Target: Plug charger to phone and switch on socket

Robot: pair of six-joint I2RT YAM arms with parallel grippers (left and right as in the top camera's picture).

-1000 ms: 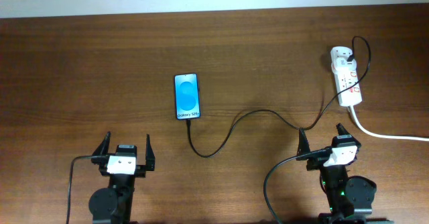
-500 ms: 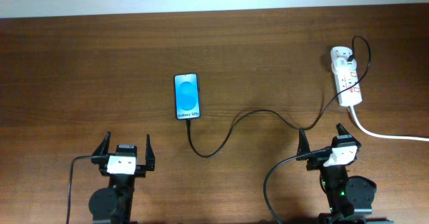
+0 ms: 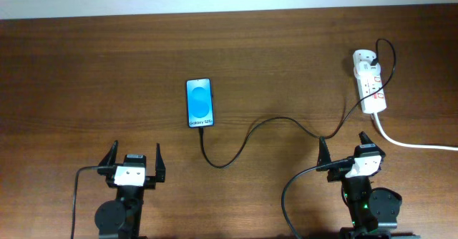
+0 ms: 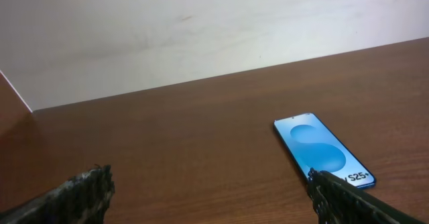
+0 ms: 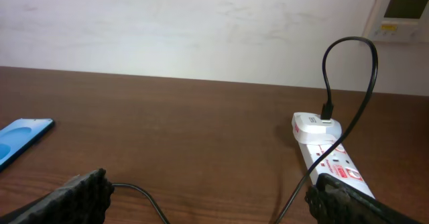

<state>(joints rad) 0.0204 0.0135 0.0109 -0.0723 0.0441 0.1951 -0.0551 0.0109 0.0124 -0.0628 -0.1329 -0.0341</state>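
Note:
The phone [image 3: 200, 103] lies flat mid-table, blue screen up; it also shows in the left wrist view [image 4: 323, 149] and at the left edge of the right wrist view [image 5: 19, 138]. The thin black charger cable [image 3: 247, 135] runs from the phone's near end across the table to the white socket strip [image 3: 370, 83] at the far right, where its black plug sits in a white adapter [image 5: 315, 125]. I cannot tell whether the cable tip is inside the phone. My left gripper [image 3: 133, 162] and right gripper [image 3: 345, 152] are open and empty near the front edge.
A thick white cord [image 3: 411, 143] leaves the strip toward the right edge. A pale wall [image 4: 201, 29] stands behind the table, with a white wall control panel [image 5: 404, 11] at right.

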